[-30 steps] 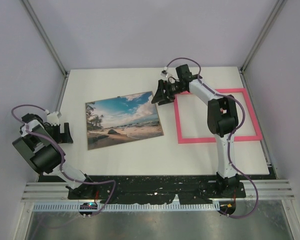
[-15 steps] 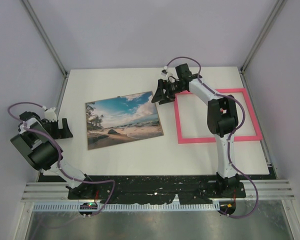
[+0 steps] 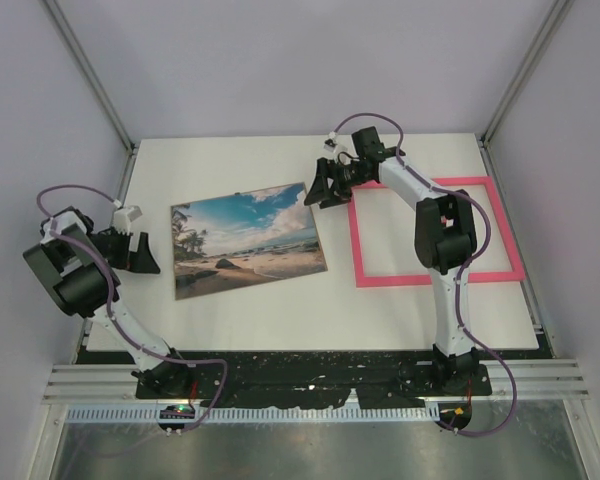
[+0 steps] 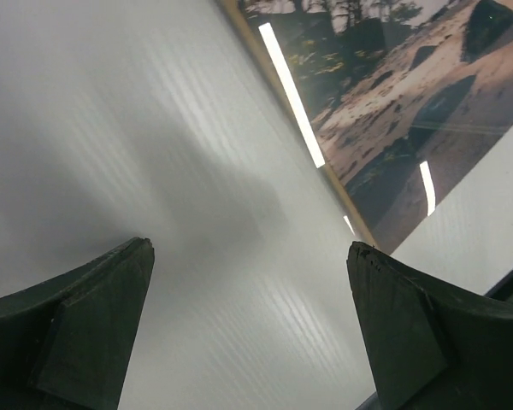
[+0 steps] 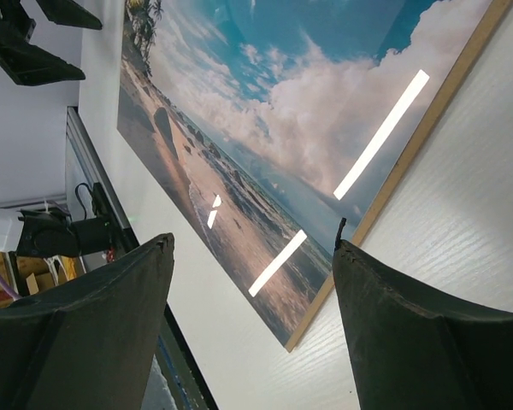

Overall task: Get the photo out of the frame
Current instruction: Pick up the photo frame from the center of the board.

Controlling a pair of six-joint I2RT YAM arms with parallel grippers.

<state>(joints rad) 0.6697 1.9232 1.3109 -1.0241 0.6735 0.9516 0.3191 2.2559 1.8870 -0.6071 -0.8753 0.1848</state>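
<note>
The photo (image 3: 248, 240), a beach print with blue sky and clouds, lies flat on the white table, left of centre. A thin tan edge shows along its border in both wrist views. The pink frame (image 3: 430, 280) lies empty on the table to its right, apart from the print. My left gripper (image 3: 145, 255) is open, low over bare table just left of the photo's (image 4: 410, 102) left edge, with nothing between its fingers (image 4: 94, 299). Over the photo's (image 5: 265, 111) upper right corner my right gripper (image 3: 325, 185) hangs open, holding nothing.
The white table (image 3: 280, 310) ends at a black rail (image 3: 300, 365) along the front, where both arm bases stand. Grey walls and aluminium posts (image 3: 90, 75) close in the back and sides. The frame's right bar lies close to the table's right edge.
My left arm has swung its gripper right, closer to the photo's left edge. The right arm, the photo and the frame have stayed put.
</note>
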